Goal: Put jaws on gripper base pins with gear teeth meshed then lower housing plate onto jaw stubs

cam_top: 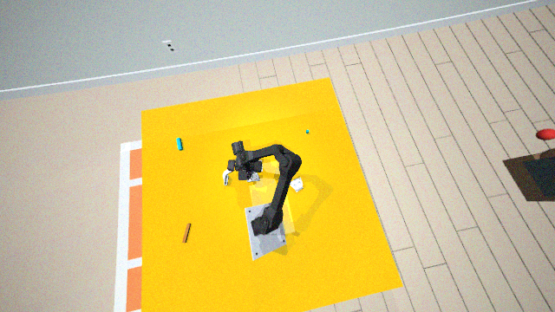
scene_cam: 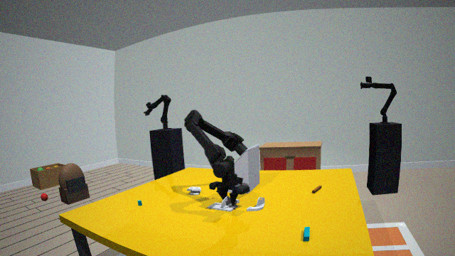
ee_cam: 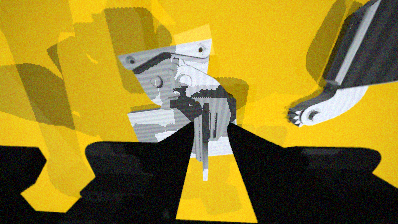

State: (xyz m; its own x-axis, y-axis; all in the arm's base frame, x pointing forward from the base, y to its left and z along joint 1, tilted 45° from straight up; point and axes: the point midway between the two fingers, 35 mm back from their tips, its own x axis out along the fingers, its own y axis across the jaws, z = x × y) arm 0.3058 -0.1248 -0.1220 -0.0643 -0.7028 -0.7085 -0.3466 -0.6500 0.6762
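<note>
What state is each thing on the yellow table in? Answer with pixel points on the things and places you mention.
Robot's black jaws: shut on a white part (scene_cam: pixel 225 203) (ee_cam: pixel 216 129).
White pinned base plate (cam_top: pixel 257 178) (scene_cam: pixel 215 206) (ee_cam: pixel 196 49): flat, uncovered.
White curved toothed piece (cam_top: pixel 225 177) (scene_cam: pixel 261 203) (ee_cam: pixel 347 101): loose.
White housing plate (cam_top: pixel 297 185) (scene_cam: pixel 194 190): off the base.
Brown stick (cam_top: pixel 186 233) (scene_cam: pixel 316 189), cyan bar (cam_top: pixel 179 144) (scene_cam: pixel 306 234): lying flat.

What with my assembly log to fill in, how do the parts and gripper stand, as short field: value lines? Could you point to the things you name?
gripper (cam_top: pixel 248 177) (scene_cam: pixel 228 203) (ee_cam: pixel 210 126): closed on a white jaw (scene_cam: pixel 226 202) (ee_cam: pixel 216 117)
gripper base (cam_top: pixel 254 178) (scene_cam: pixel 215 206) (ee_cam: pixel 194 48): on the yellow table (cam_top: pixel 329 260) (scene_cam: pixel 178 227) (ee_cam: pixel 275 30), beneath the gripper
held jaw's seating: cannot tell
loose jaw (cam_top: pixel 225 178) (scene_cam: pixel 257 206) (ee_cam: pixel 346 102): beside the base, off its pins
housing plate (cam_top: pixel 297 185) (scene_cam: pixel 194 190): on the table, apart from the base
housing: not closed
</note>
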